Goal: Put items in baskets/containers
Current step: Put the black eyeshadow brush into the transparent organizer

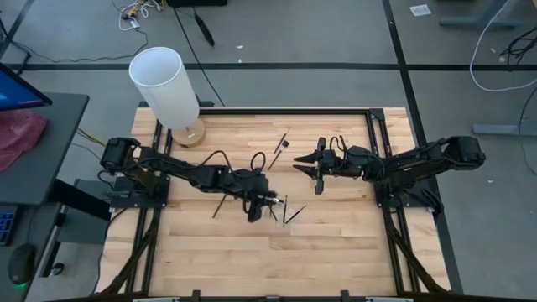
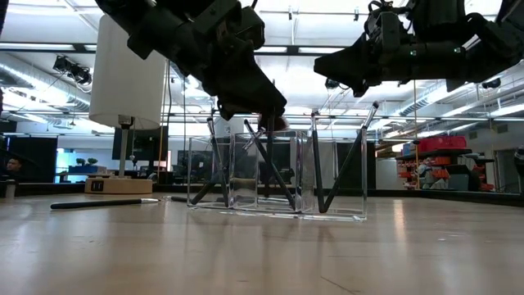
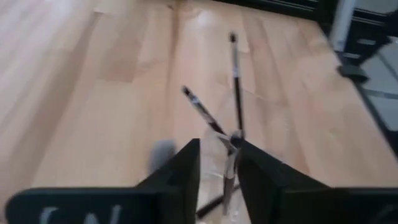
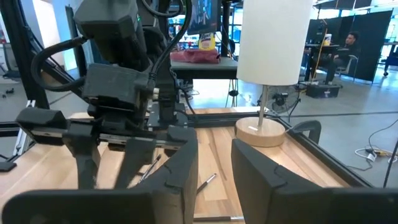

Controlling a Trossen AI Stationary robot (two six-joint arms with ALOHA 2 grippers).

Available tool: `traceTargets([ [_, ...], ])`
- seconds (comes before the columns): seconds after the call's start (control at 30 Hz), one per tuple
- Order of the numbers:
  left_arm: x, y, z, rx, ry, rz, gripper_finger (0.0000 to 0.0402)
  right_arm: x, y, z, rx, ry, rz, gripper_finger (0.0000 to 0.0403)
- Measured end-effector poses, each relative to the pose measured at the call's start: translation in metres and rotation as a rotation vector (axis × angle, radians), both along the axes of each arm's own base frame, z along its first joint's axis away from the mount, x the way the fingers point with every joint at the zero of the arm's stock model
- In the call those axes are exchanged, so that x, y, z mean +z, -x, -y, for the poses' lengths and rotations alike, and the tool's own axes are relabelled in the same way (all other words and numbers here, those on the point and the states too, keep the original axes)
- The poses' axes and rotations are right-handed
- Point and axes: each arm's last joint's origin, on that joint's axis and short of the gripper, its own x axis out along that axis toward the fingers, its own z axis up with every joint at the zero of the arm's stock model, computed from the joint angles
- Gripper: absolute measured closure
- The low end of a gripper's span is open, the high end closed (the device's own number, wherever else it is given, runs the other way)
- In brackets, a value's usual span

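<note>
The clear plastic holder point(image 1: 285, 213) point(image 2: 340, 176) sits mid-table with several black brushes leaning upright inside it point(image 2: 270, 168), bristle ends up. My left gripper point(image 1: 262, 205) point(image 2: 266, 115) point(image 3: 219, 180) hovers right above the holder, open, pointing down. A brush's upper end point(image 3: 230, 165) stands between its fingers. Three more brushes lie flat on the wood point(image 1: 282, 141) point(image 1: 256, 161) point(image 1: 218, 205). My right gripper point(image 1: 306, 170) point(image 4: 214, 168) is open and holds nothing, raised above the table on the far-right side of the holder. My left gripper's fingers point(image 3: 186, 177) stand on either side of the upper end of a brush point(image 3: 230, 165) that rests in the holder. Whether they touch it, I cannot tell.
A tall white cylinder on a round wooden base point(image 1: 165, 84) point(image 2: 123, 74) stands at the far left corner. One loose brush point(image 2: 102, 202) lies to the holder's left. Bare wood stretches along the near side. A person sits in the room beyond point(image 4: 348, 46).
</note>
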Motion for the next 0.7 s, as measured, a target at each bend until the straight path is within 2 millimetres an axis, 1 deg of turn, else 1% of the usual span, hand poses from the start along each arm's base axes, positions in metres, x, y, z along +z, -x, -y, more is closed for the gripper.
traceTargets([
  [0.13,0.0,0.0,-0.001,0.015,-0.031,0.004,0.0255,0.0,0.0,0.0,0.0,-0.001,0.0,0.0305],
  [0.27,0.009,0.003,-0.001,0.0,-0.023,0.027,0.0227,0.0,0.0,0.0,0.0,-0.002,-0.004,0.0305],
  [0.37,0.022,0.007,0.0,-0.024,-0.006,0.065,0.0217,-0.001,0.0,0.0,0.0,-0.005,-0.01,0.0305],
  [0.47,0.042,0.015,-0.001,-0.044,0.002,0.122,0.0214,-0.001,0.0,0.0,0.0,-0.005,-0.013,0.0305],
  [0.6,0.066,0.034,-0.002,-0.05,-0.016,0.141,0.0217,-0.002,0.0,0.0,0.0,-0.005,-0.017,0.0305],
  [0.7,0.077,0.051,-0.005,-0.011,-0.022,0.094,0.0223,-0.002,0.0,0.0,0.0,-0.005,-0.023,0.0305],
])
